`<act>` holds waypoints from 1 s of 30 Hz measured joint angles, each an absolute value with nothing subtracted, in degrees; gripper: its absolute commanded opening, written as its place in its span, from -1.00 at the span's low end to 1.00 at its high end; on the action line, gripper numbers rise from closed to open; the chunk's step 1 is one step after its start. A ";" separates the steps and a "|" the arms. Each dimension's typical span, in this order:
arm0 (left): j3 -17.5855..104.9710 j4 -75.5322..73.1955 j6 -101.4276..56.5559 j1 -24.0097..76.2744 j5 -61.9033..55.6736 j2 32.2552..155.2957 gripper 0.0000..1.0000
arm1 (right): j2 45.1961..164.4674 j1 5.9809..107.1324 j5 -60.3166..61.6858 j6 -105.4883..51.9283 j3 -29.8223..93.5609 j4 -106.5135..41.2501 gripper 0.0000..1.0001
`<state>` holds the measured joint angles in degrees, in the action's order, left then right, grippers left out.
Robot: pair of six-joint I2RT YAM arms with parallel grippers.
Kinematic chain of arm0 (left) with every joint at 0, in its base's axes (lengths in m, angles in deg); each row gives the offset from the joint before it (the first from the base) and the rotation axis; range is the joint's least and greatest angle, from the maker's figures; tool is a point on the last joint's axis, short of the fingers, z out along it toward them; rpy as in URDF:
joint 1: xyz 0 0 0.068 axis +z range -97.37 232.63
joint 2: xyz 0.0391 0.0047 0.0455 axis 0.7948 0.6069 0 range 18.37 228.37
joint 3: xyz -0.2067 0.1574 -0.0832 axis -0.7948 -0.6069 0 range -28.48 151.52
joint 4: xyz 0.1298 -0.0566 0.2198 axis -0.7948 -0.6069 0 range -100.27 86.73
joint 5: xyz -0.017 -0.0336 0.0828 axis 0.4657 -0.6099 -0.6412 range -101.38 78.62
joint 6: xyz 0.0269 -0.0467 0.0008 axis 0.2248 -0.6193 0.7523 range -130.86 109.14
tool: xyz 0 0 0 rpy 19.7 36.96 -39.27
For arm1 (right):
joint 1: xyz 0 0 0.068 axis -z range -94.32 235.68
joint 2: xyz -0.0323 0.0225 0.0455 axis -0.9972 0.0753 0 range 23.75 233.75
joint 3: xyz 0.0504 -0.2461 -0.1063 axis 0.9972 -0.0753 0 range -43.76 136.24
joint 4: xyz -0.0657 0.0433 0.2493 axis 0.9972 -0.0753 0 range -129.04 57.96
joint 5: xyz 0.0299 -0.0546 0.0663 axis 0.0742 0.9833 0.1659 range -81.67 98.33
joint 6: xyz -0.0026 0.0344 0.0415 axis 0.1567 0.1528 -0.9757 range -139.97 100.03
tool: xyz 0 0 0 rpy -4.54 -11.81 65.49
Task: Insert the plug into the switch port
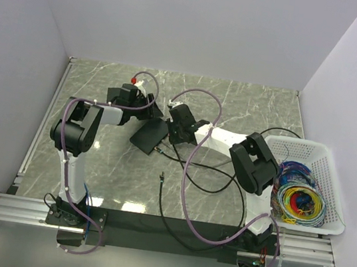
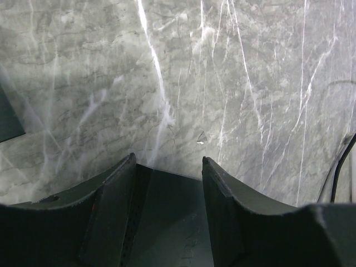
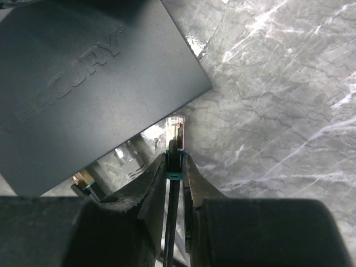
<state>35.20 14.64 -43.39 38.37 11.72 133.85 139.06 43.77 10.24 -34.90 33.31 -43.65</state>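
Note:
The switch (image 1: 149,134) is a flat black box lying near the table's middle. In the left wrist view the switch (image 2: 167,217) fills the gap between my two fingers. My left gripper (image 2: 168,161) (image 1: 148,112) is part open at its edges. Just right of it, my right gripper (image 1: 171,140) (image 3: 175,158) is shut on the plug (image 3: 176,129), whose pale tip with a teal boot sticks out past the fingertips. The tip is a short way off the near edge of the switch (image 3: 83,78). The sockets are not clearly visible.
The black cable (image 1: 202,177) loops over the marble in front of my right gripper, and a loose cable end (image 1: 161,177) lies nearer the front. A white basket (image 1: 330,196) of coloured wire coils stands at the right. White walls close in the table.

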 measured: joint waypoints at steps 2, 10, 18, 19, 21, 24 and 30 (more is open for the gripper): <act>35.38 14.64 -43.08 38.22 11.69 133.98 0.11 | 139.58 43.77 10.22 -34.95 33.51 -43.70 -1.00; 35.60 14.38 -41.47 38.04 11.72 134.11 0.10 | 140.35 43.77 9.71 -34.86 34.45 -43.83 -1.00; 36.52 13.04 -36.81 37.54 12.63 134.33 0.08 | 138.38 43.82 8.23 -30.45 30.08 -38.98 -1.00; 36.71 12.96 -36.35 37.43 13.29 134.48 0.08 | 137.53 43.82 7.92 -29.64 28.44 -37.73 -1.00; 37.02 12.45 -35.28 36.97 14.14 134.57 0.08 | 135.71 43.79 7.03 -28.57 25.47 -36.09 -1.00; 37.67 10.97 -33.51 35.51 14.58 134.59 0.07 | 133.18 43.38 5.89 -26.73 22.06 -34.32 -1.00; 38.29 9.96 -31.22 33.78 13.81 134.62 0.06 | 131.84 43.16 5.91 -24.83 21.14 -35.11 -1.00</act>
<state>38.29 9.96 -31.22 33.78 13.81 134.62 131.84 43.16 5.91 -24.83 21.14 -35.11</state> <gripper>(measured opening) 0.535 0.207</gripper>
